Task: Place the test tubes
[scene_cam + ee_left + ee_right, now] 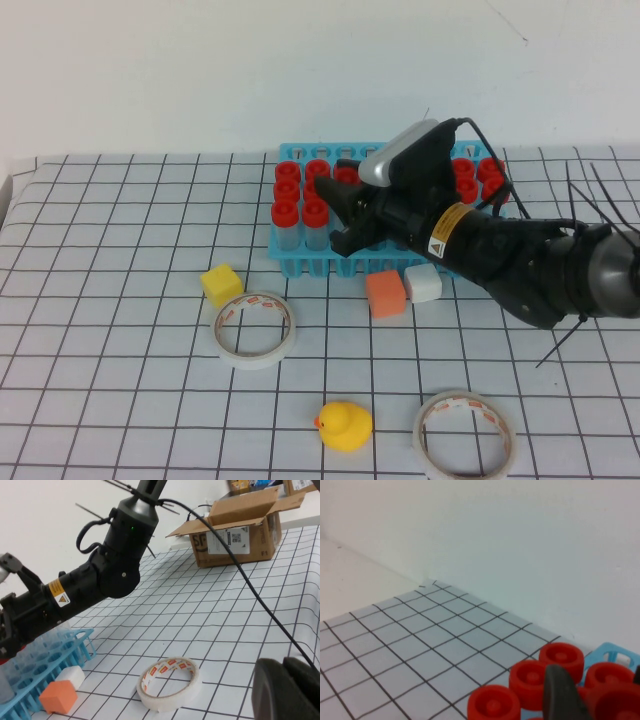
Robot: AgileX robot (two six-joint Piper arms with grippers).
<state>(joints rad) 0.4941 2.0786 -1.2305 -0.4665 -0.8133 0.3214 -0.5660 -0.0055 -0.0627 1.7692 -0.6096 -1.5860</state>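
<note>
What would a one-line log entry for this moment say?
right gripper: over blue rack, among red-capped tubes | left gripper: shut, away from rack

The left gripper (286, 680) has matt black fingers (270, 690) that look soft and faintly grainy. Nearest those fingers lies a tape roll (169, 682), off-white, dull and papery, with red print on its inner core. Beyond it from the fingers, an orange cube (58, 698) and a white cube (72, 676) look matt and foam-like, beside a rack (50, 655) of smooth blue plastic. The test tubes (286, 225) have cloudy translucent plastic bodies and smooth red plastic caps. The right arm (100, 580) has a satin black shell with a yellow sticker. Farthest from the fingers stands a box (235, 527) of plain brown cardboard. The tabletop (200, 615) is covered by a matt white sheet printed with black lines.
</note>
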